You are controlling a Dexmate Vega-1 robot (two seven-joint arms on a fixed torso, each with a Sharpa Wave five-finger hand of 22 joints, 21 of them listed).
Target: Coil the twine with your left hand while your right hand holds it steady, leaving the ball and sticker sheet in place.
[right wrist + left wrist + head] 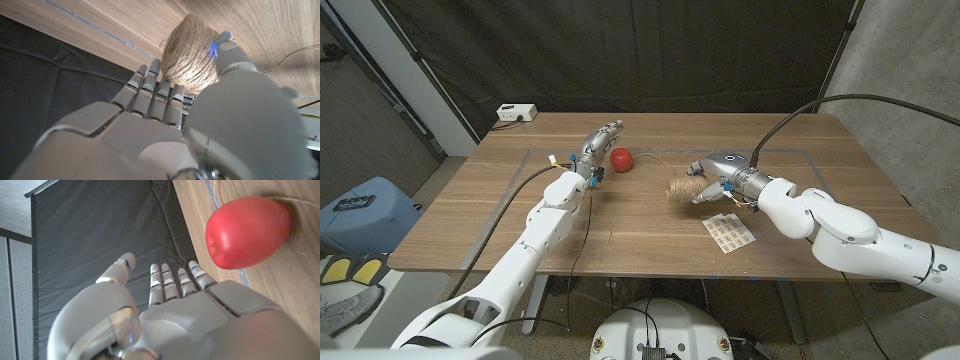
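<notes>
the twine spool [686, 187] is a light, soft ball of tan jute, rough-surfaced, likely to roll and to shed turns if squeezed loosely; hold it across its wound body, and take the loose strand [660, 161] near its free end for coiling. it sits on the bench [470, 215] under the fingers of the right hand [717, 182], which wraps it, thumb on one side. the left hand [600, 143] is spread, holding nothing, just beside the red ball [621, 159]. the sticker sheet [729, 234] lies close in front of the right hand.
</notes>
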